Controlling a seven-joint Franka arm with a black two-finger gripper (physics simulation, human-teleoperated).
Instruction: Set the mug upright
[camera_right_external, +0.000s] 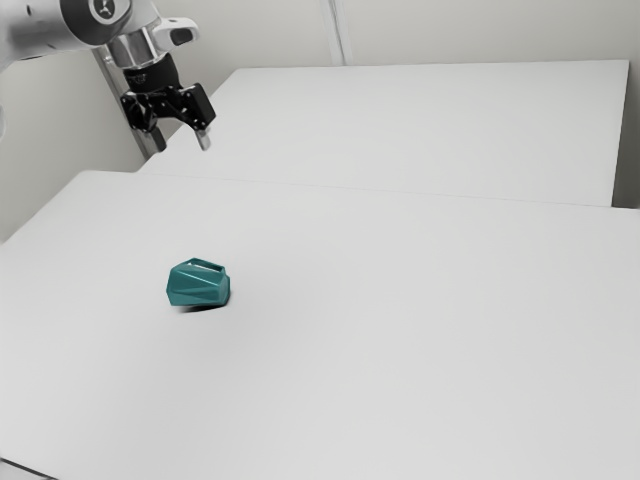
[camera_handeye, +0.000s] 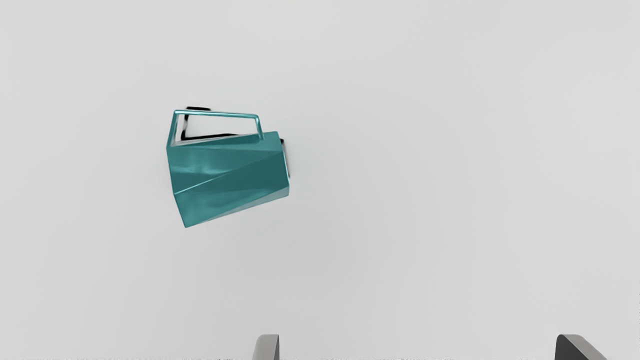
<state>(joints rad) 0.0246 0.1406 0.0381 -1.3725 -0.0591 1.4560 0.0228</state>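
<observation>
Below gripper (camera_right_external: 182, 145), well apart: mug (camera_right_external: 198, 286) on its side on tbl (camera_right_external: 400, 350).
Fingers (camera_handeye: 266, 348) wide apart w/ nothing btwn 'em; mug nearer one finger's side than the other's, handle (camera_handeye: 217, 114) attached.

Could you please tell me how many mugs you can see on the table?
1. The teal mug lies on its side on the white table, toward the exterior view's left, clear of the open gripper.
</observation>
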